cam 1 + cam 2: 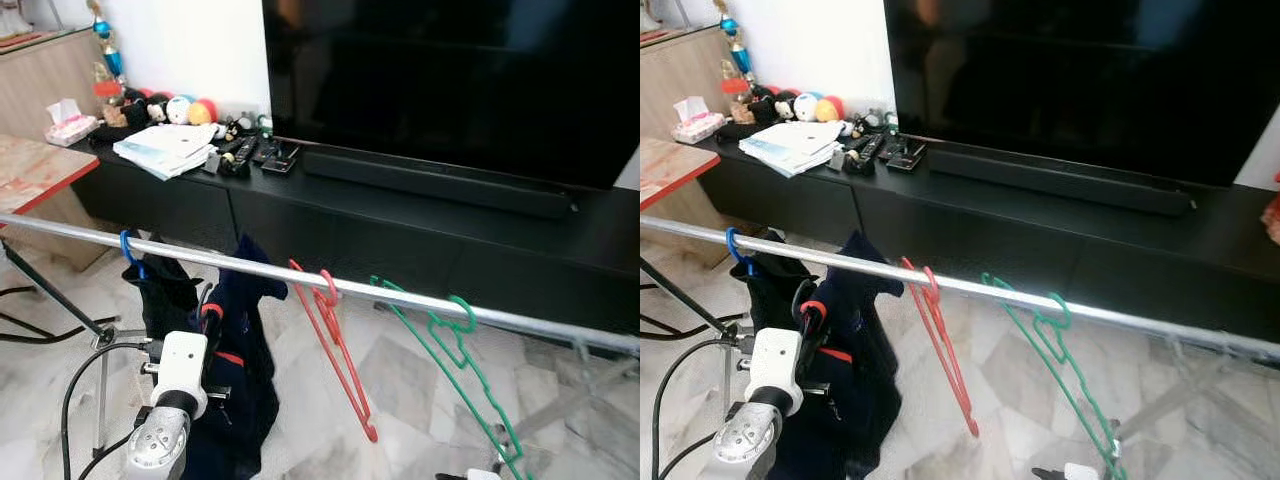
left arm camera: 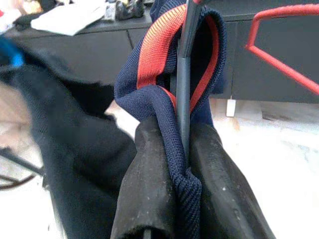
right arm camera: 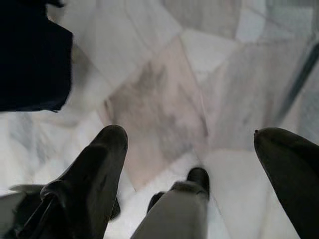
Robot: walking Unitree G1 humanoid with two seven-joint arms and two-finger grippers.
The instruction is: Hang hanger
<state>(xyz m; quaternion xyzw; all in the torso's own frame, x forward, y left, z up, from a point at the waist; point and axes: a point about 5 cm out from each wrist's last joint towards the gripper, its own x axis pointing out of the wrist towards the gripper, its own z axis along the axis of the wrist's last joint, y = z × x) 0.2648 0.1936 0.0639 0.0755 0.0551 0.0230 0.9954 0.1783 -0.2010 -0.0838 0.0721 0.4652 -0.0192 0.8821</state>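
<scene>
Left gripper (image 2: 182, 199) clamped on navy garment (image 1: 240, 370) and dark hanger (image 2: 183, 74) rising between jaws, just below rail (image 1: 400, 293). Hook not seen over rail; hanging judged unfinished. Right gripper (image 3: 192, 169) wide open, empty.

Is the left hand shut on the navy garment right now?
Shut: left hand pinches the navy garment collar and a dark hanger wire between its fingers.

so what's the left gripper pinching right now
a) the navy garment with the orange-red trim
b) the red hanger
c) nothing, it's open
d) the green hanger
a: in the left wrist view the left gripper is shut on a fold of the navy garment with its orange-red trim, while the red hanger and green hanger hang free on the rail.
</scene>
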